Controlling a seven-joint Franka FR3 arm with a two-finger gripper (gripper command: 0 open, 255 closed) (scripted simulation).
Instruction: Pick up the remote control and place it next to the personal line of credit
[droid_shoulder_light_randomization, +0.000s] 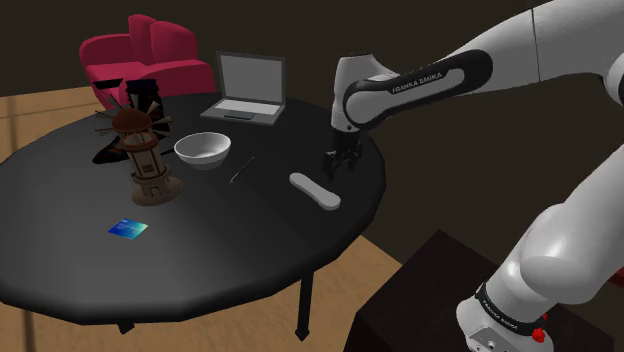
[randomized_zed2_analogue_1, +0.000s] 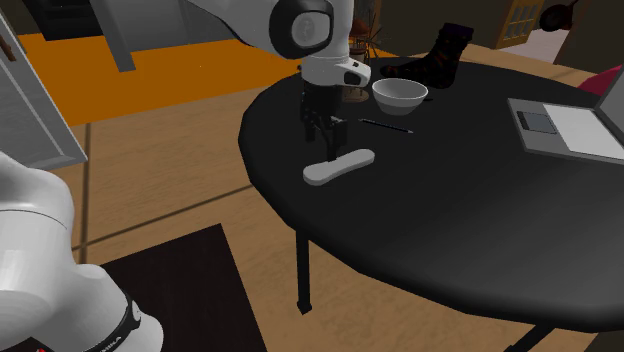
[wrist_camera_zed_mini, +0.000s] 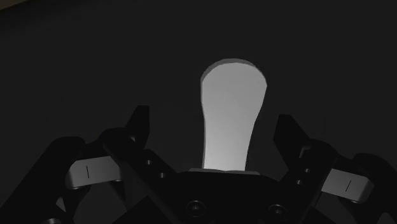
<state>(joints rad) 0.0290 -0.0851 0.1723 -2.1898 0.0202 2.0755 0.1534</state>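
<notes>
Wrist view: the black gripper (wrist_camera_zed_mini: 213, 127) is hanging over the white remote (wrist_camera_zed_mini: 230, 114), its fingers (wrist_camera_zed_mini: 137, 127) standing apart on either side and not touching it. The remote is lying flat on the round black table (droid_shoulder_light_randomization: 230, 260), near the edge at the shoulder view's right and well apart from the blue card (droid_shoulder_light_randomization: 128, 229) at the near left. Slim and stiff, it is likely handling light but slick, and gripping across its narrow waist looks safest.
</notes>
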